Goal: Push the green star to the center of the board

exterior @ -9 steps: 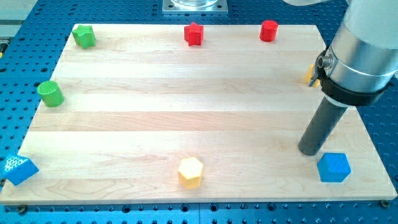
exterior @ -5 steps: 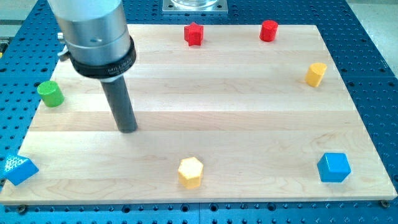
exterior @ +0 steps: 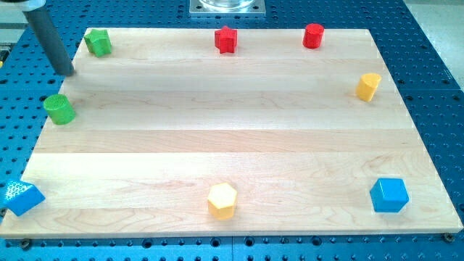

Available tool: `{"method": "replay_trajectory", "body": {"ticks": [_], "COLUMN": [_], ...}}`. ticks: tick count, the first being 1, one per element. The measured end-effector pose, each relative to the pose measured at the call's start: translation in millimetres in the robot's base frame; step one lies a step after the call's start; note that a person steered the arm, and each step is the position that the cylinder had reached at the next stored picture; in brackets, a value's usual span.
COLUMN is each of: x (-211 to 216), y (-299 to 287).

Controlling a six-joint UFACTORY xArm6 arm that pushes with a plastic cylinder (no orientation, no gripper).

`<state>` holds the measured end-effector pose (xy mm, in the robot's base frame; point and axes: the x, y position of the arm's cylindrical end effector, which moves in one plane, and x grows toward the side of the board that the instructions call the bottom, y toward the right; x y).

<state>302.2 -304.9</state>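
Note:
The green star (exterior: 98, 42) sits at the board's top left corner. My tip (exterior: 66, 72) is at the view's left edge of the board, below and to the left of the green star and apart from it. A green cylinder (exterior: 59, 109) stands below the tip, near the left edge.
A red star (exterior: 226, 39) and a red cylinder (exterior: 313, 35) are along the top edge. A yellow block (exterior: 368, 85) is at the right edge. A yellow hexagon (exterior: 222, 200) is at the bottom middle, a blue cube (exterior: 389, 194) bottom right, a blue block (exterior: 22, 196) bottom left.
The rod swept from the board's right side across to the left, then up to the top left edge beside the green star. No block has moved.

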Motion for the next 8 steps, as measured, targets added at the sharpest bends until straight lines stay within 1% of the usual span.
{"method": "replay_trajectory", "body": {"ticks": [1, 2, 3, 4, 5, 6, 7, 8], "x": [-43.8, -78.0, -70.4, -5.2, 27.8, 24.7, -4.7, -36.1], "y": [0.0, 3.3, 28.9, 66.0, 107.3, 75.9, 33.7, 38.3]}}
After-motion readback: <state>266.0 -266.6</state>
